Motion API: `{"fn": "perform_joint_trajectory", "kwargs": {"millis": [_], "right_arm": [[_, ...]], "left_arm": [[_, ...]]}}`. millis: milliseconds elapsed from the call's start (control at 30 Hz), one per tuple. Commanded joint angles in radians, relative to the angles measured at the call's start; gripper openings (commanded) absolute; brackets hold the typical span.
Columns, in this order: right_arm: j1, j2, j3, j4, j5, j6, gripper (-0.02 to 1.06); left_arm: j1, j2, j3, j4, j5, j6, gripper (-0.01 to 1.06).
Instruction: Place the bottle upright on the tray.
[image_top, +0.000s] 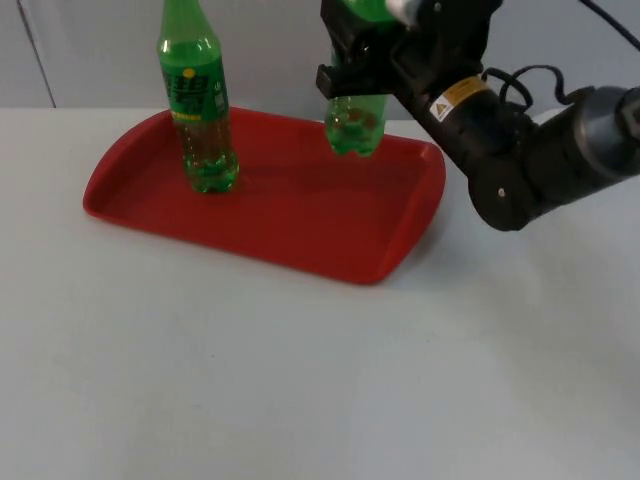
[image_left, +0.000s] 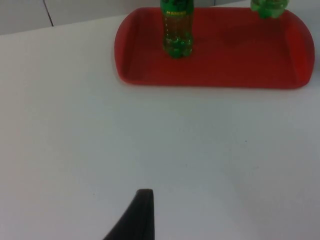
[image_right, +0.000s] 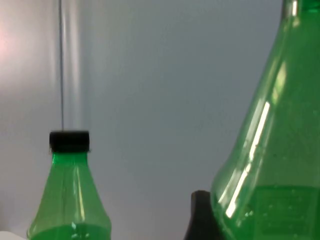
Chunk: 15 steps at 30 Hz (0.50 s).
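— Green soda bottle (image_top: 356, 122) clamped upright in my right gripper (image_top: 352, 78), base just above the red tray (image_top: 300, 225), well apart from the standing bottle (image_top: 199, 110).

— Left gripper (image_left: 135, 217)?

— Waiting; fingers open. I'd lower straight, then release.

A flat white surface (image_top: 300, 380) runs back to a plain grey partition wall (image_top: 90, 50) with a thin dark vertical seam.

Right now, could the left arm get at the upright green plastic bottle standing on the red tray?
Probably yes: the green bottle stands near the red tray's left end, with bare white table before the left gripper.
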Motion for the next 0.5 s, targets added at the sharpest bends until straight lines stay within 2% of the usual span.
{"fn": "perform_joint_trajectory", "kwargs": {"millis": [0,233,467], "right_arm": [[0.001,0.061,-0.077,-0.019,-0.031,-0.001,0.00],[0.001,0.137,-0.154,-0.016,-0.031,-0.001,0.00],[0.001,0.173,-0.168,-0.010,-0.031,-0.001,0.00]], "left_arm": [[-0.007,-0.004,0.005,0.002,-0.003,-0.006,1.05],[-0.007,-0.004,0.005,0.002,-0.003,-0.006,1.05],[-0.007,-0.004,0.005,0.002,-0.003,-0.006,1.05]]}}
